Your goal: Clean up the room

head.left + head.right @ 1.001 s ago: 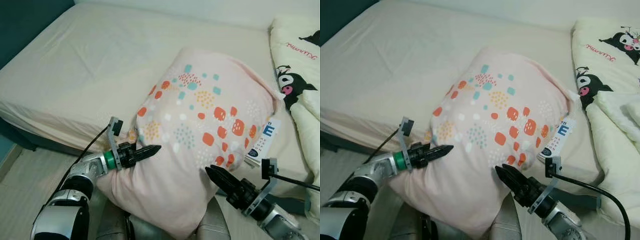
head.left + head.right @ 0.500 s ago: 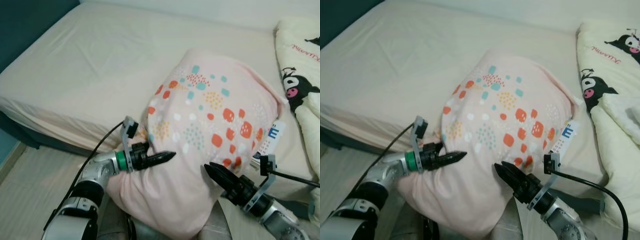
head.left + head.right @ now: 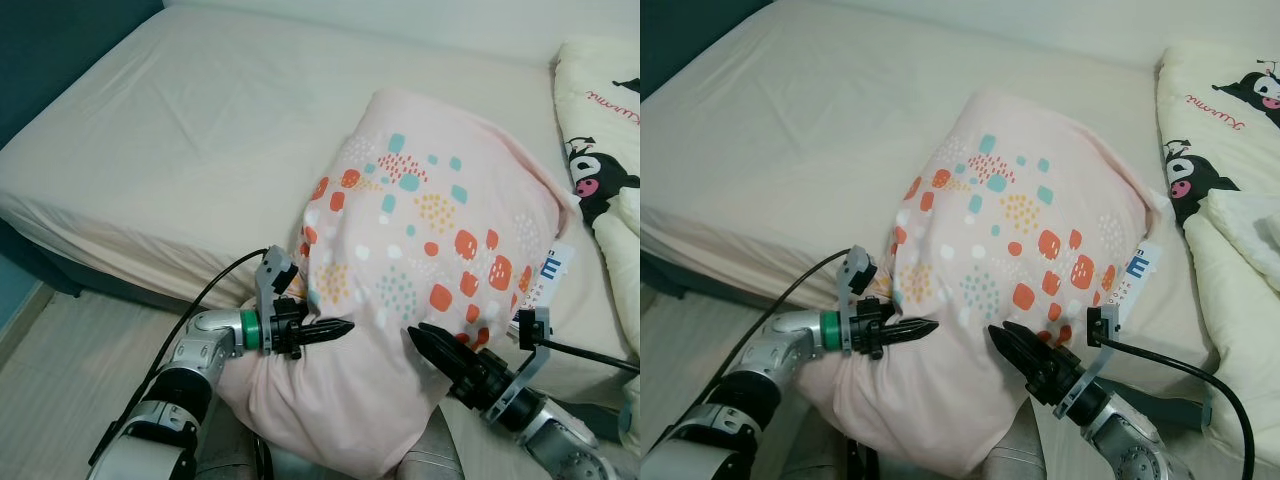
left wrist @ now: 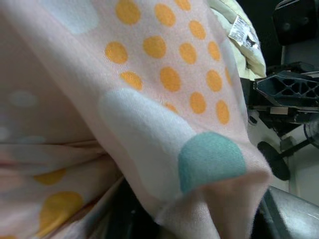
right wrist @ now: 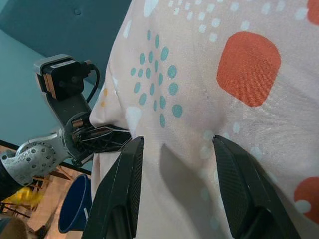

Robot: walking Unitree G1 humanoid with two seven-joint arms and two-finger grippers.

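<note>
The bed [image 3: 150,150], under a plain cream sheet, carries everything. Its near edge holds the pink patterned pillow [image 3: 420,260], which stands propped against that edge with its lower end hanging over and off the mattress. A cream quilt [image 3: 600,130] printed with black cartoon figures lies along the bed's right edge, just beside the pillow. A small card marked with a blue letter E [image 3: 548,275] is wedged between pillow and quilt.

The left gripper [image 3: 325,328] presses into the pillow's lower left flank; its fingers are apart, tips against the cloth. Whether cloth is pinched between them cannot be told. The right gripper [image 3: 432,345] meets the lower right flank with fingers spread wide.

Judgement: the step in hand is a two-sided lift of the pillow onto the bed. To do it well, both grippers should squeeze inward evenly before rising, as the filling is soft and will sag. The overhanging lower end needs to clear the bed's near edge. The card may be dragged along.

The right wrist view shows the spread fingers [image 5: 124,184] lying flat on the cloth, an orange patch above the right-hand one, the left gripper beyond and a blue bin [image 5: 75,209] on the floor. The left wrist view shows a pillow corner and a sewn label [image 4: 244,31] close up.
</note>
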